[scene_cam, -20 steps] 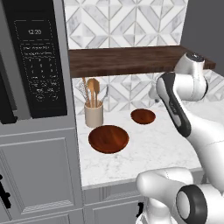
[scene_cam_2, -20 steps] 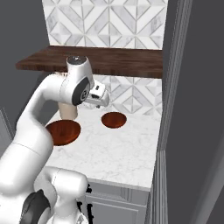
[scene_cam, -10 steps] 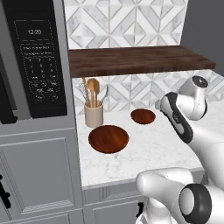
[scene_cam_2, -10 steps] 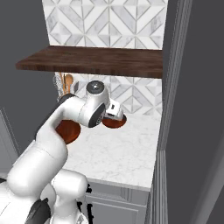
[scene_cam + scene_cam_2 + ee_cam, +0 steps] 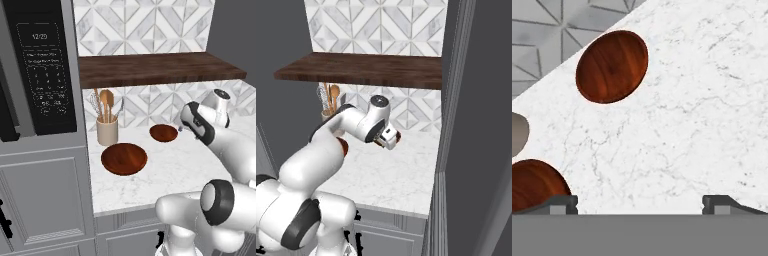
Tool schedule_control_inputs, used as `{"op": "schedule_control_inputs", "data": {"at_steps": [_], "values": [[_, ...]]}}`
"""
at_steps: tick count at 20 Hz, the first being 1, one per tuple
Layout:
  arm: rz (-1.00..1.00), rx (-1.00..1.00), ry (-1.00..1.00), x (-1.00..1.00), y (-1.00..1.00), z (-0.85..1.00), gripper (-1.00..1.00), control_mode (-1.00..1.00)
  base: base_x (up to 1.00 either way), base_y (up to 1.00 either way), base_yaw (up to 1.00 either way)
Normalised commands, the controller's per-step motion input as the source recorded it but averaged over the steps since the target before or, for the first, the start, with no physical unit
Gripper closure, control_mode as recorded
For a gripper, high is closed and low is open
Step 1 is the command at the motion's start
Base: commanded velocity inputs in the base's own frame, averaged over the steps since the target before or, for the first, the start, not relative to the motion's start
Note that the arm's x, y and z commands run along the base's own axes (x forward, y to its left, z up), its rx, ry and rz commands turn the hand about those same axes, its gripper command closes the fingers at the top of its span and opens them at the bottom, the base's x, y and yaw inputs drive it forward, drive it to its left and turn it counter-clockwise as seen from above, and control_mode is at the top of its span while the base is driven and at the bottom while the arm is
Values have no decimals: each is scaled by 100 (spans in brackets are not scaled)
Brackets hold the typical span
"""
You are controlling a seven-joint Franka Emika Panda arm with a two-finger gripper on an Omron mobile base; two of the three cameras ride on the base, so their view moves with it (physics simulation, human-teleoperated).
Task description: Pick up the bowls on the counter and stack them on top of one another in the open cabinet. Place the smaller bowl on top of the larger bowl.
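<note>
Both glossy round wooden bowls [image 5: 612, 66] rest on veined marble counter [image 5: 692, 120].

The smaller bowl [image 5: 612, 66] is dark reddish-brown wood with a visible grain and a smooth, glossy polish; the larger bowl [image 5: 124, 158] has the same wood and the same sheen. The counter [image 5: 702, 115] is white marble, smooth, with faint grey veins. The open cabinet [image 5: 155, 68] is a thick board of dark brown wood, its grain running lengthwise, matt rather than shiny. The utensil cup [image 5: 107, 133] looks like matt beige ceramic, and holds wooden spoons [image 5: 106, 102]. The wall tiles [image 5: 145, 25] are grey-and-white marble in a smooth finish. The arm's shell [image 5: 321, 155] is glossy white plastic.
</note>
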Motion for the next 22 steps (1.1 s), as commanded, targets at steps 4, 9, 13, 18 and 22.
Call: {"op": "schedule_control_inputs", "data": {"at_steps": [4, 9, 13, 18, 22], "values": [[-9, 10, -4, 24, -2, -29, -100, -100, 0, 0, 0], [-4, -2, -4, 44, 0, -23, -100, -100, 0, 0, 0], [-7, 0, 0, 58, 0, -35, -100, -100, 0, 0, 0], [-10, 0, 5, 66, -3, -37, -100, -100, 0, 0, 0], [-11, 0, 16, 67, -20, -34, -100, -100, 0, 0, 0]]}}
